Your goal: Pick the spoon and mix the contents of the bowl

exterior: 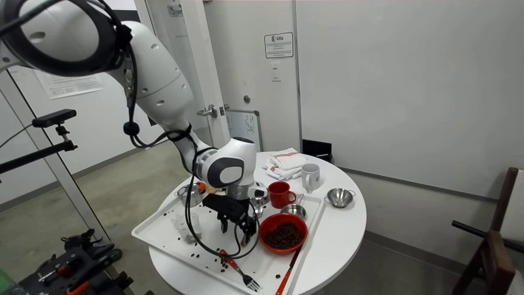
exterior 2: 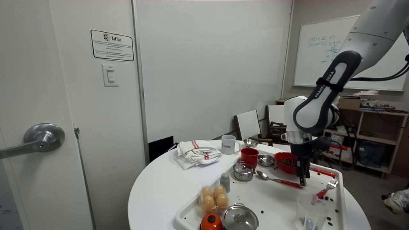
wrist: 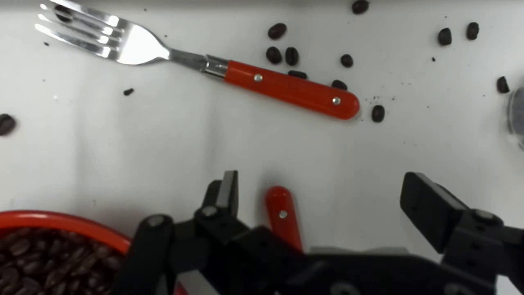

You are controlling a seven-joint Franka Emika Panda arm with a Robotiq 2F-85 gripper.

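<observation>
The spoon [exterior 2: 277,180] lies on the tray with its red handle towards my gripper. In the wrist view, the end of the spoon's red handle [wrist: 282,213] shows between the fingers, nearer the left one; the rest is hidden under the gripper. My gripper [wrist: 321,184] is open and empty, pointing down over the handle end. It also shows in both exterior views [exterior: 235,235] [exterior 2: 304,182]. The red bowl [exterior: 282,250] holds dark coffee beans and stands beside the gripper. Its rim [wrist: 61,221] shows at the lower left in the wrist view, and its wall [exterior 2: 282,166] in an exterior view.
A white tray [exterior: 163,241] holds most items. A fork [wrist: 286,88], a knife [exterior: 284,280], a clear cup [exterior 2: 310,210] and loose beans lie near the gripper. A red mug [exterior: 280,194], steel pots [exterior 2: 243,172] and eggs [exterior 2: 213,198] stand farther off.
</observation>
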